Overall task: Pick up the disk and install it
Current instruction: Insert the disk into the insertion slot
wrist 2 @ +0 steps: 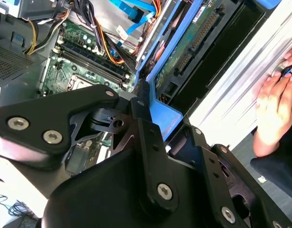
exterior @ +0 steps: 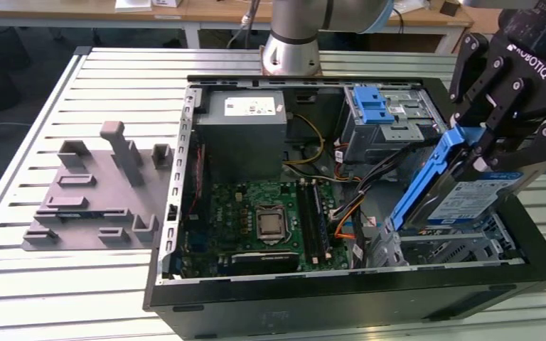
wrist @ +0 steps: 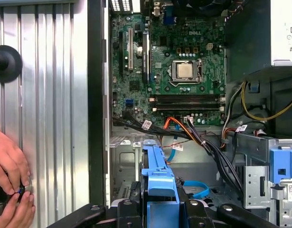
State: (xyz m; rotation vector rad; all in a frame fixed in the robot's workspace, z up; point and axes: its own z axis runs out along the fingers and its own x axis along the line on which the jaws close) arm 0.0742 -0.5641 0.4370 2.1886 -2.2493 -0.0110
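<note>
My gripper (exterior: pixel 486 153) is shut on the disk (exterior: pixel 470 200), a silver-grey drive with a white-and-blue label in a blue plastic carrier. The disk hangs tilted at the exterior view's right, its lower end reaching into the open computer case (exterior: pixel 349 288) above the metal drive bay (exterior: pixel 453 247). In the first wrist view the blue carrier (wrist: pixel 157 178) juts out from between my black fingers (wrist: pixel 129 206) towards the bay floor (wrist: pixel 131 164). The second wrist view shows the disk's underside (wrist 2: pixel 198 45) and the carrier's blue edge (wrist 2: pixel 164 116) clamped in the gripper (wrist 2: pixel 146 114).
Inside the case lie the green motherboard (exterior: pixel 264 213), a grey power supply box (exterior: pixel 244 128), a silver cage with a blue latch (exterior: pixel 382 114) and loose cables (exterior: pixel 349 206). A grey fixture (exterior: pixel 97 192) sits on the slatted table. A person's hands (wrist: pixel 13 183) rest beside the case.
</note>
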